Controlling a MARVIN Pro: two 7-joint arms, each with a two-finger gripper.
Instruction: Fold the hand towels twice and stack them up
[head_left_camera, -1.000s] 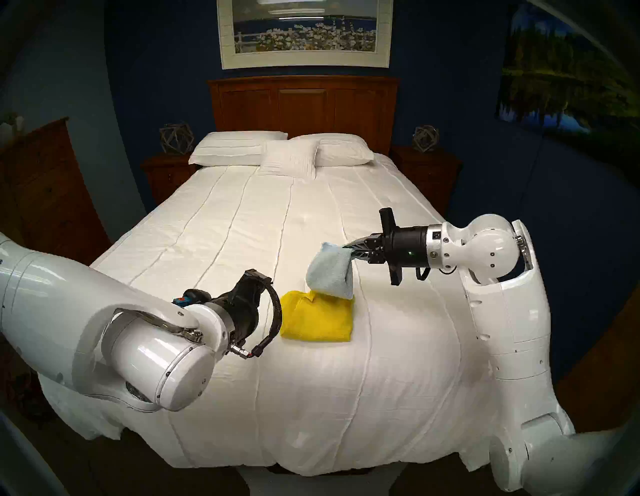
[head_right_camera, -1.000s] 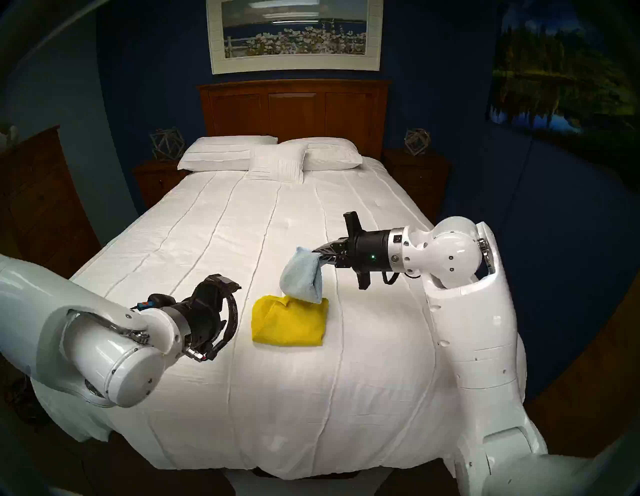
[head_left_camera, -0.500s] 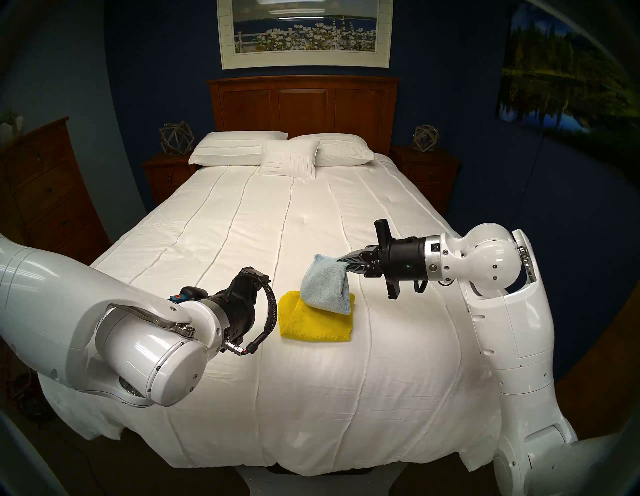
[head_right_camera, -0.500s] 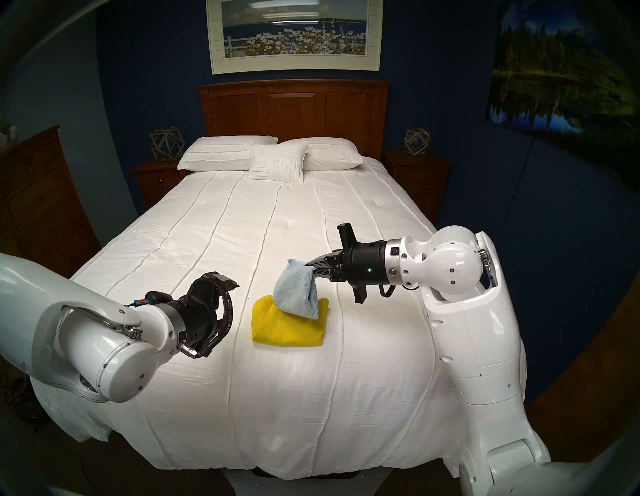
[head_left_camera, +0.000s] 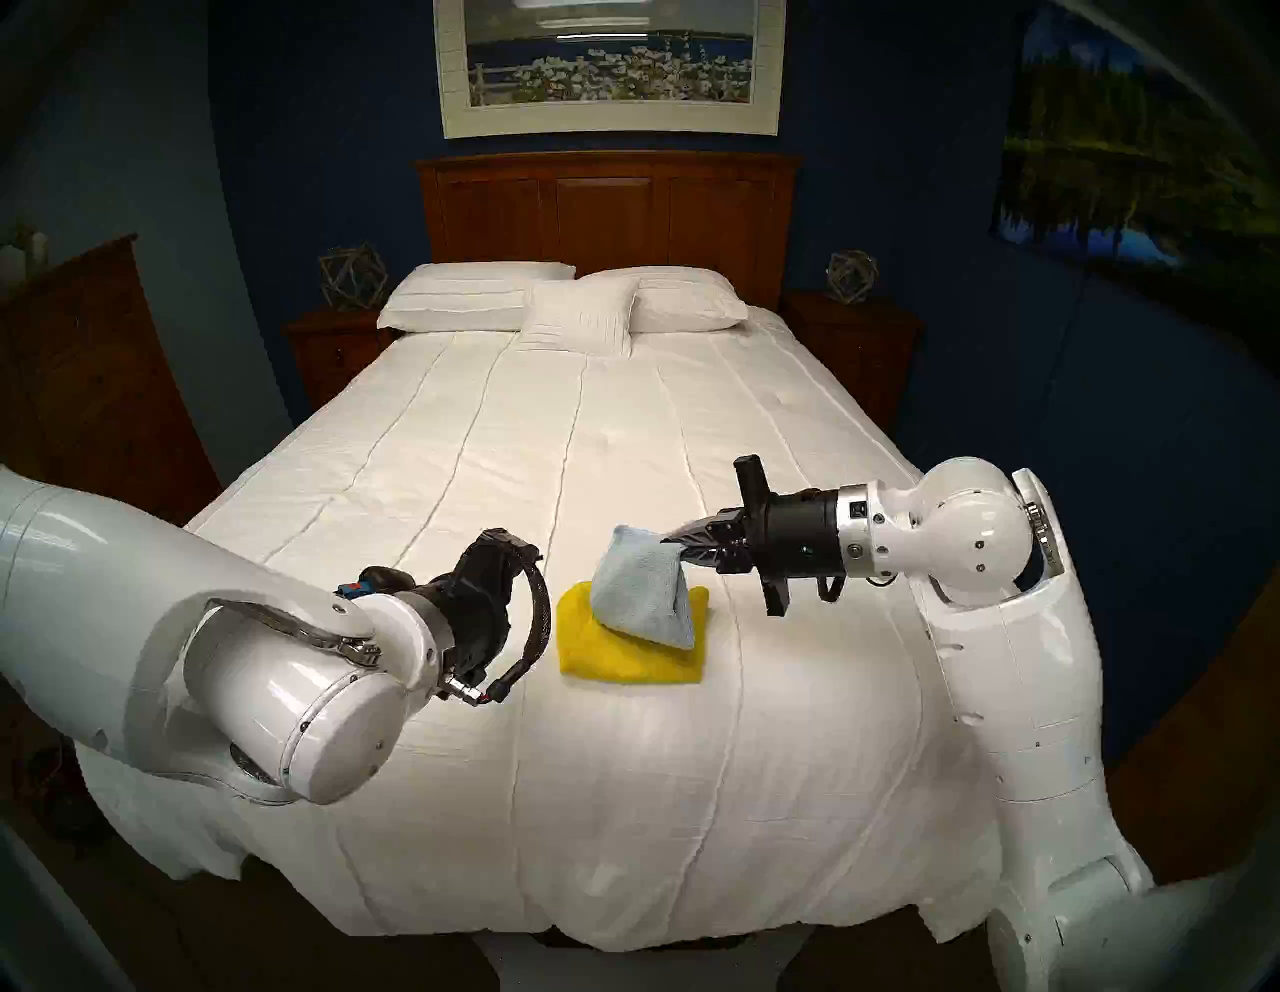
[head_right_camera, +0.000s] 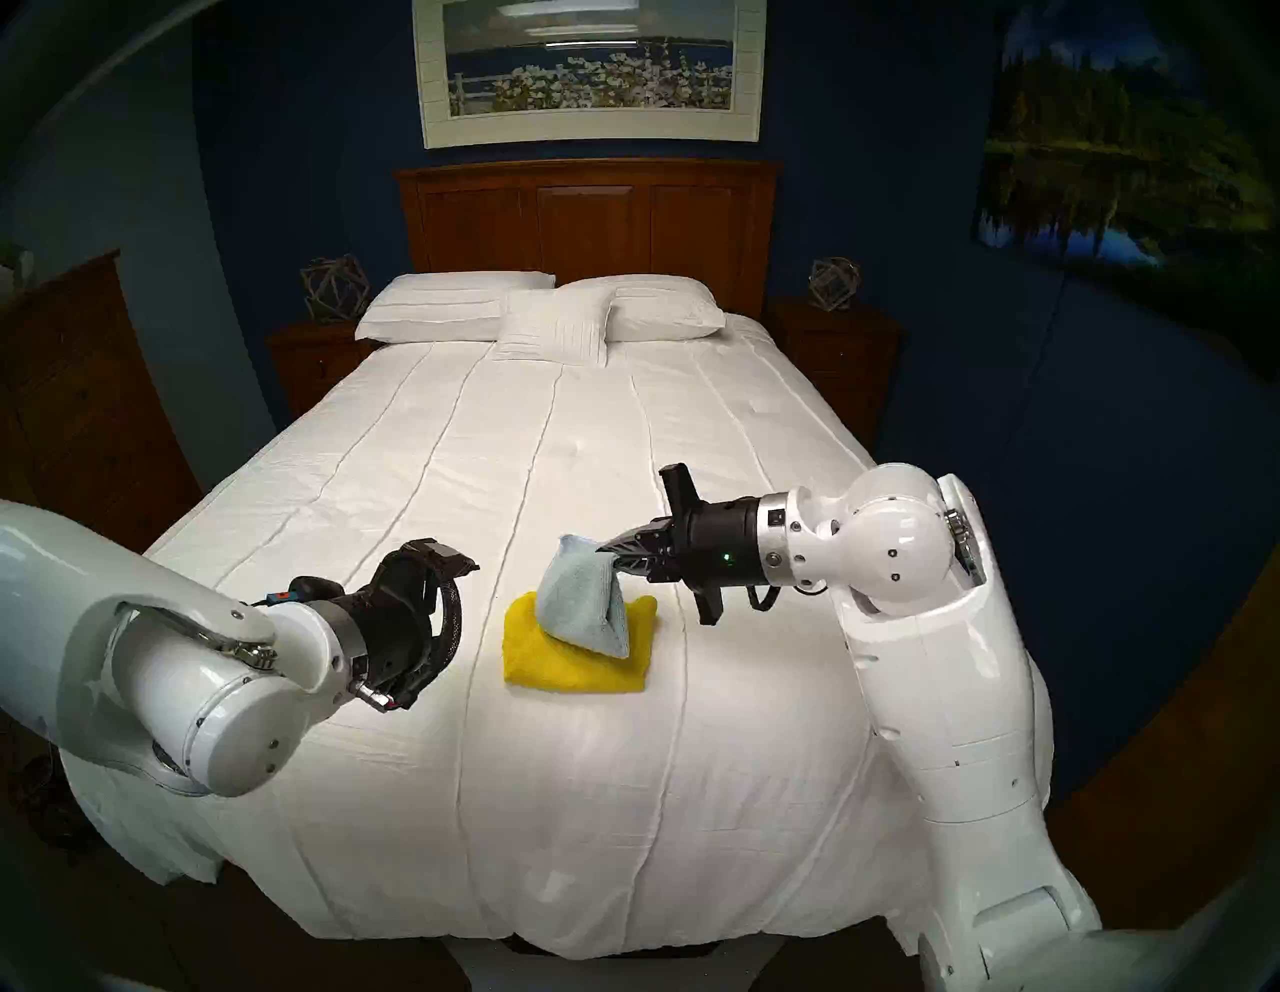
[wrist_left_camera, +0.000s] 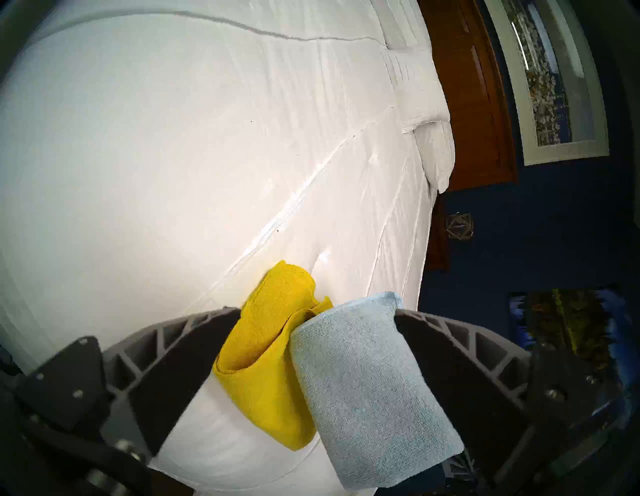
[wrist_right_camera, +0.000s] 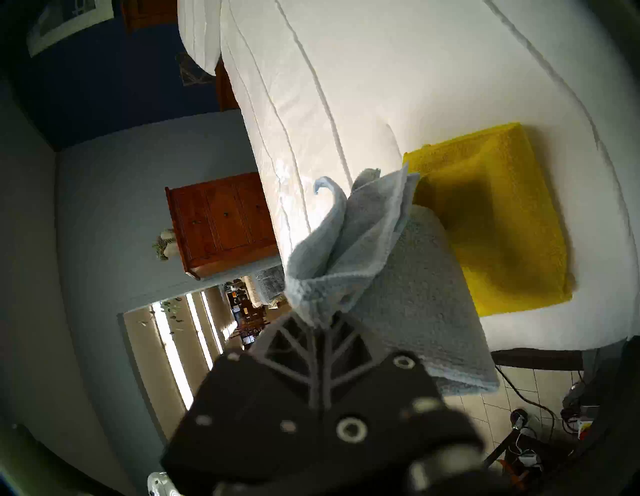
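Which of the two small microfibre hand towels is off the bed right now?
The pale blue folded microfibre towel, pinched by the right gripper. The bright yellow folded towel lies flat on the white bedspread.

Overhead light falls bright on the white bedspread (head_left_camera: 623, 443), nearly washing it out in the left wrist view, while the blue walls and wooden headboard (head_left_camera: 609, 208) sit dim. Glare streaks the framed picture (head_left_camera: 609, 55). Fisheye curvature and a dark rim bend every edge. A shadow darkens the yellow towel (wrist_right_camera: 502, 221); nearby fingers (wrist_right_camera: 311, 353) blur.
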